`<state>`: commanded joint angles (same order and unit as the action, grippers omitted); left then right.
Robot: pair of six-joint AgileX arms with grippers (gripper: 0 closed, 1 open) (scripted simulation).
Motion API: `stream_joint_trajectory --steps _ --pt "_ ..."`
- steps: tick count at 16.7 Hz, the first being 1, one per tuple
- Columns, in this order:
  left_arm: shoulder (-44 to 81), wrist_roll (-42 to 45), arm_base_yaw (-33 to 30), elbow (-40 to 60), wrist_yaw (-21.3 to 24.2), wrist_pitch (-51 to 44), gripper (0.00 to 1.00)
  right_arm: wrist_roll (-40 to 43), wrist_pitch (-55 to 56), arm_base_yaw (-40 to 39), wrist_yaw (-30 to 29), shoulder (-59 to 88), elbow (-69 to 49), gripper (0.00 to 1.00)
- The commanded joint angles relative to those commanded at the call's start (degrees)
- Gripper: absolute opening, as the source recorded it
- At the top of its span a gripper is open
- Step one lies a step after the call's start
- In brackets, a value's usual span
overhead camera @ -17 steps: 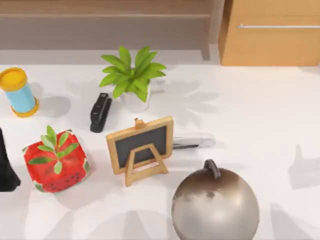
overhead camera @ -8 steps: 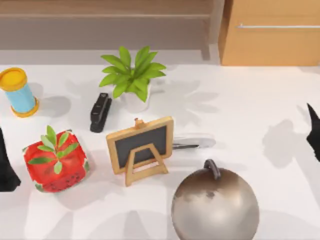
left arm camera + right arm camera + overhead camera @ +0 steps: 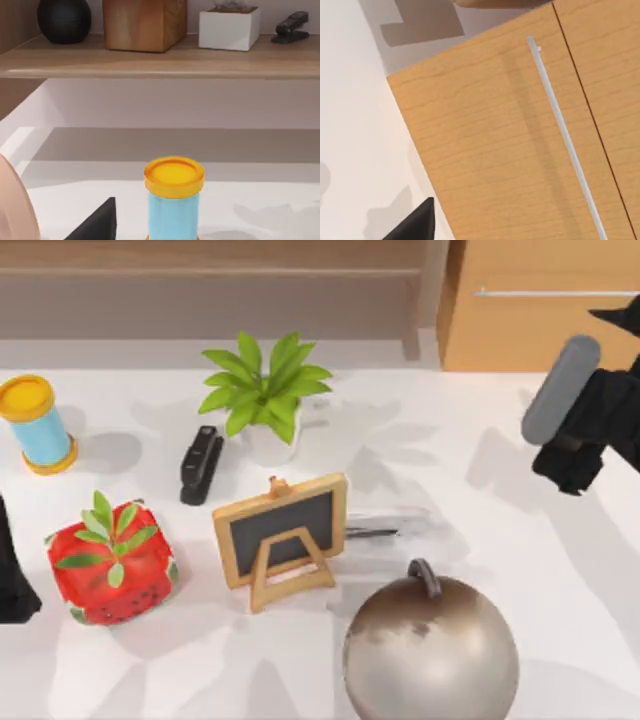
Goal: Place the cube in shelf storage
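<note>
The cube is at the front left of the table. The shelf storage (image 3: 210,285) runs along the back of the table on the left, a long light-wood board over a grey-brown recess. In the left wrist view its board (image 3: 160,62) carries a dark ball, a wooden block, a white box and a stapler. My right gripper (image 3: 620,320) is raised at the far right, in front of the drawer cabinet (image 3: 540,330). The right wrist view looks onto that cabinet front (image 3: 510,140) and its silver handle. My left gripper (image 3: 12,580) rests at the table's left edge.
On the table stand a strawberry-patterned cube (image 3: 112,562), a blue spool with a yellow cap (image 3: 36,424), a black stapler (image 3: 200,464), a potted plant (image 3: 262,390), a small chalkboard easel (image 3: 282,537), a silver stapler (image 3: 390,523) and a large metal ball (image 3: 430,650).
My right arm has come in from the right edge and moved up and back toward the drawer cabinet. The left arm and the table objects have not moved.
</note>
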<state>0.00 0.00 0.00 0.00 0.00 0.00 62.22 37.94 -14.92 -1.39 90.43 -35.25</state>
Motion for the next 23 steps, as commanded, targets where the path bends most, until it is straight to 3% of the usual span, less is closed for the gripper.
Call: stream_joint_trajectory --steps 5,11,16,23 --pt "0.0 0.0 0.0 0.0 0.0 0.0 1.00 13.0 13.8 0.4 -3.4 18.3 -8.5 1.00" --pt "0.0 0.0 0.0 0.0 0.0 0.0 1.00 22.6 27.3 2.5 -7.7 31.4 -15.4 1.00" --pt "0.0 0.0 0.0 0.0 0.0 0.0 1.00 26.6 34.6 4.5 -10.4 36.8 -18.5 1.00" --pt "0.0 0.0 0.0 0.0 0.0 0.0 1.00 27.0 35.5 4.5 -10.7 37.2 -18.6 1.00"
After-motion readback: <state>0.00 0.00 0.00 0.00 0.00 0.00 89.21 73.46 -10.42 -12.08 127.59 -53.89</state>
